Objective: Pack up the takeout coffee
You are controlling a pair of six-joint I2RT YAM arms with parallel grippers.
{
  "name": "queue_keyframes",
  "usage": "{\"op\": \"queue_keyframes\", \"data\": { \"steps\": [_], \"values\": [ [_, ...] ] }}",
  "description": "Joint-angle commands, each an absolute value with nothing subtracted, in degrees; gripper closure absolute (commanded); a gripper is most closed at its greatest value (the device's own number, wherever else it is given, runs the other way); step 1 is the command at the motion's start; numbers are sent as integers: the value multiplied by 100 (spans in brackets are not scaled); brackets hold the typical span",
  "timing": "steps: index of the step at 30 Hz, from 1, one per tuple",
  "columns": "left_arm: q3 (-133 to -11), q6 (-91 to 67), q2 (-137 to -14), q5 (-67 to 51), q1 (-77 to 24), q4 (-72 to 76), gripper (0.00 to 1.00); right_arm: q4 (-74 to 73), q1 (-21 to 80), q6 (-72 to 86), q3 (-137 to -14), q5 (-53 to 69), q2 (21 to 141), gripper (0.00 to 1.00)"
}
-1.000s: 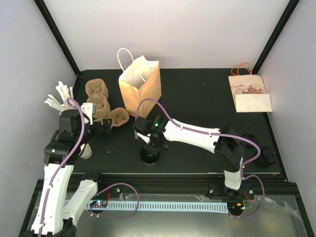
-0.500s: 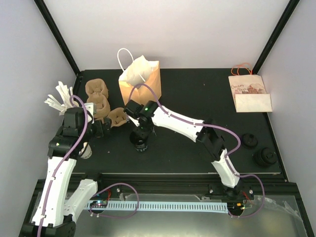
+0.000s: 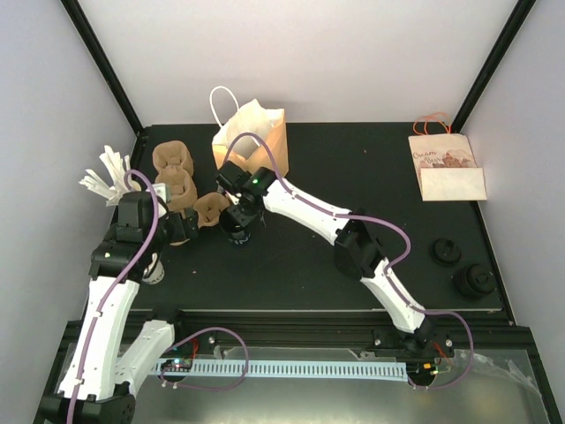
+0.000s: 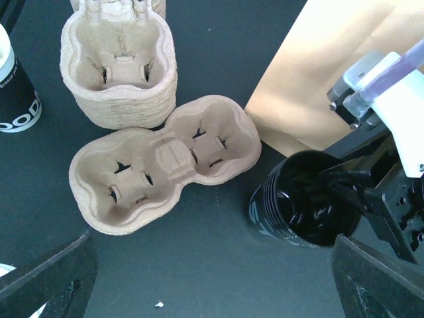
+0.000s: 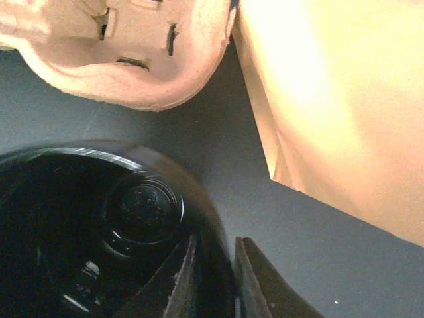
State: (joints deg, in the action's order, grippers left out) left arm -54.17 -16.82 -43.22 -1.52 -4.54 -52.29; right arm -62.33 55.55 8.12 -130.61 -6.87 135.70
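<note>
The rim of the black cup (image 4: 301, 207) is pinched between the right fingers (image 5: 255, 288); the left fingers (image 4: 46, 278) are held wide apart, empty.

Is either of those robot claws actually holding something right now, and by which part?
The right gripper pinches the black ribbed plastic cup by its rim, one finger inside, one outside. The left gripper, open, holds nothing.

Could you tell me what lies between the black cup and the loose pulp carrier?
Nothing; only a bare strip of dark table separates the black cup from the pulp carrier, clearest in the left wrist view.
</note>
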Motion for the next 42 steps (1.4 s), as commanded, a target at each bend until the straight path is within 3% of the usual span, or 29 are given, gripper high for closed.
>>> {"op": "queue_keyframes", "data": {
  "steps": [1, 6, 14, 20, 26, 33, 42],
  "values": [
    [-5410, -1812, -4398, -24, -418, -5054, 1, -6135, 5528, 860, -13241, -864, 13587, 79],
    [-5349, -1953, -4474, 153, -379, -5001, 2, -6126, 5528, 845, -13215, -837, 13334, 70],
    [-5409, -2451, -4921, 866, 227, -5092, 25, -5974, 5554, 817, -12603, -983, 12065, 55],
    [-5401, -2722, -5269, 1099, 788, -5189, 34, -5141, 5580, 806, -10826, -903, 10539, 54],
    [-5243, -2863, -5805, 287, 1237, -5168, 36, -4144, 5581, 890, -9063, -664, 8904, 53],
    [-5318, -3075, -6435, 628, 1329, -5428, 41, -3385, 5581, 874, -8035, -557, 8056, 53],
    [-5196, -3363, -6410, 967, 1353, -5514, 50, -3133, 5580, 914, -7684, -694, 7796, 53]
  ]
}}
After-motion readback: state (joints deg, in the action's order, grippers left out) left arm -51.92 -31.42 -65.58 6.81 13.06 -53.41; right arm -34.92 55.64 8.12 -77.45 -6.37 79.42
